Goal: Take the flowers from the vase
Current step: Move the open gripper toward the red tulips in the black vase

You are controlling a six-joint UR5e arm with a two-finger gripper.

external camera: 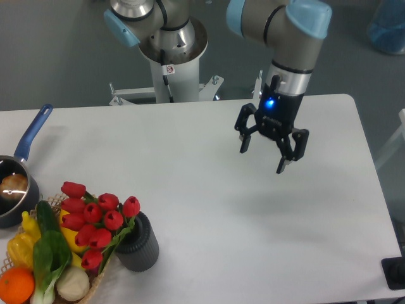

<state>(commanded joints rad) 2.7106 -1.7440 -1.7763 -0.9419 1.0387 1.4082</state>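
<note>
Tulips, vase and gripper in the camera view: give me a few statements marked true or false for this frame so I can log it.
1. The gripper is open and holds nothing. True.
2. The red tulips have been lifted clear of the vase. False: their stems are in the dark ribbed vase, with the buds leaning left over the wicker basket.
3. The gripper is above bare table, well to the right of the tulips. True.
4. The vase lies on its side. False: it stands upright.
5. The blue-handled saucepan sits at the table's right edge. False: it is at the left edge, behind the basket.
</note>
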